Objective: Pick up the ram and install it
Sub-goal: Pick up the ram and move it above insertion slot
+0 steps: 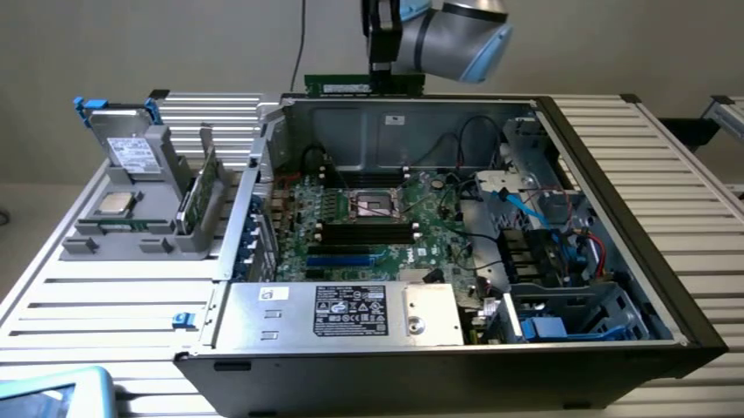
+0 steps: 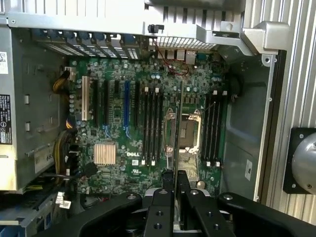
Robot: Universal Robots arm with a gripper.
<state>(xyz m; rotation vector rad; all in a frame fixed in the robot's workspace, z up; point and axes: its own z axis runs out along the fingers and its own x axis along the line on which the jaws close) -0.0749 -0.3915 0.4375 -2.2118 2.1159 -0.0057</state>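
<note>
Above the case's rear wall, exterior view: I see the gripper (image 1: 384,81) hanging from the arm, clamped on the ram (image 1: 337,85) near its middle.
Ram, exterior view: it lies level in the air, a long green stick reaching out on both sides of the gripper. It is clear of the case (image 1: 651,218) and high over the motherboard (image 1: 348,239).
Case, exterior view: it lies open on the slatted desk (image 1: 104,296), with the power supply (image 1: 337,309) along its near edge.
Motherboard, exterior view: the processor socket (image 1: 375,205) sits near the middle, and dark memory slots (image 1: 366,232) run just in front of it.
Holder, exterior view: a grey holder (image 1: 128,237) stands on the desk at the exterior view's left of the case. It carries a drive (image 1: 134,152), a silver processor chip (image 1: 113,203) and a second green stick (image 1: 200,196) set on edge.
Gripper, wrist view: the two black fingers (image 2: 163,202) of the gripper (image 2: 174,190) are closed tight on the ram (image 2: 176,133).
Ram, wrist view: I see it edge-on, a thin dark strip running out from the fingers.
Motherboard, wrist view: the motherboard (image 2: 118,123) lies beneath. The ram's edge lines up between one bank of memory slots (image 2: 150,126) and the processor socket (image 2: 186,133).
</note>
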